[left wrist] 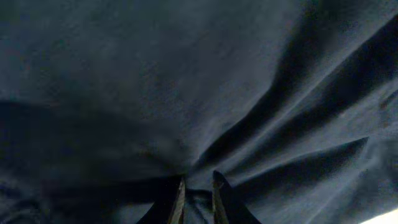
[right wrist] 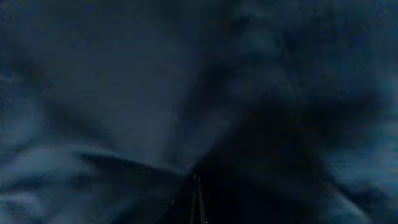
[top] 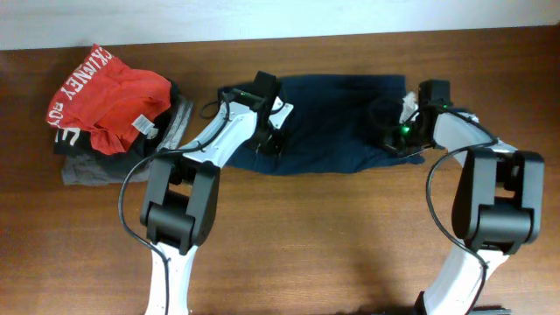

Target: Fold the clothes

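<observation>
The clothes at upper centre are pinched in the right claw only (the left is still part open), so close the left, then lift both evenly together.

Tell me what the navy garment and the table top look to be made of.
The navy garment looks like soft matte cloth, probably cotton: it gathers in soft creases in the left wrist view and shows no shine. The table looks like wood or wood-look laminate: brown, streaky grain, slight sheen; which of the two cannot be told.
</observation>
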Motion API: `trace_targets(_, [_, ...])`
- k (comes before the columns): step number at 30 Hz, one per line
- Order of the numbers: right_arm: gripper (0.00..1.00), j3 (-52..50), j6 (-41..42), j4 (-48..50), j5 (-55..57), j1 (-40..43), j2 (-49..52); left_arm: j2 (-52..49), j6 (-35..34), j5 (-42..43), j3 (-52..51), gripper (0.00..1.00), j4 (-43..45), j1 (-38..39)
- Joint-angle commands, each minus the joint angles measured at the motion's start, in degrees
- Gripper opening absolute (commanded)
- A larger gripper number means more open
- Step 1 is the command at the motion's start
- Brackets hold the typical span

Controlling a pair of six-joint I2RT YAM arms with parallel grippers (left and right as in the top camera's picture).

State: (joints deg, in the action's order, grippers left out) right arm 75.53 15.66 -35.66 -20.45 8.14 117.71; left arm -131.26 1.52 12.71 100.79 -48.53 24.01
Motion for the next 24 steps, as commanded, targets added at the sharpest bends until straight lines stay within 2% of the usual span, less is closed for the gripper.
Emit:
trace_targets(1, [0.04, -2.34, 4.81, -8.7, 23.8, 2.14, 2.32, -2.78, 0.2, -9.49, -4.81, 0.17, -2.03, -4.02])
trace_targets(3, [0.04, -2.34, 7.61, -15.23, 28.41, 3.21, 2.14, -2.56, -0.83, -8.11, -4.81, 0.13, -4.46, -5.22])
trace_targets(6, [0.04, -2.34, 8.83, -18.21, 31.1, 4.0, 1.27, -1.75, -0.83, -4.55, -4.81, 0.13, -6.67, -5.55])
trace_targets(9, [0.04, -2.05, 6.8, -19.26, 29.64, 4.74, -1.95, 1.31, 0.17, 3.17, -4.7, 0.2, -10.01, -5.55])
trace_targets(12, [0.04, -0.9, -1.42, -19.06, 20.46, 4.55, -6.47, 5.16, 0.28, 6.95, -4.7, 0.21, -11.61, -5.55])
trace_targets(16, [0.04, 0.39, -12.13, -18.32, 2.12, 3.76, -13.92, 12.22, 0.26, 8.7, -4.7, 0.23, -11.78, -5.55])
trace_targets(18, [0.04, 0.59, -15.98, -17.59, -7.19, 2.84, -18.1, 16.44, 0.22, 7.54, -4.7, 0.28, -11.56, -5.73])
trace_targets(21, [0.04, 0.59, -19.17, -15.69, -14.49, 0.28, -22.99, 21.16, -2.34, 1.95, -4.7, 0.37, -11.54, -6.51])
trace_targets(24, [0.04, 0.57, -19.74, -12.35, -15.34, -3.89, -24.72, 22.77, -5.92, -1.57, -4.7, 0.55, -11.63, -8.55])
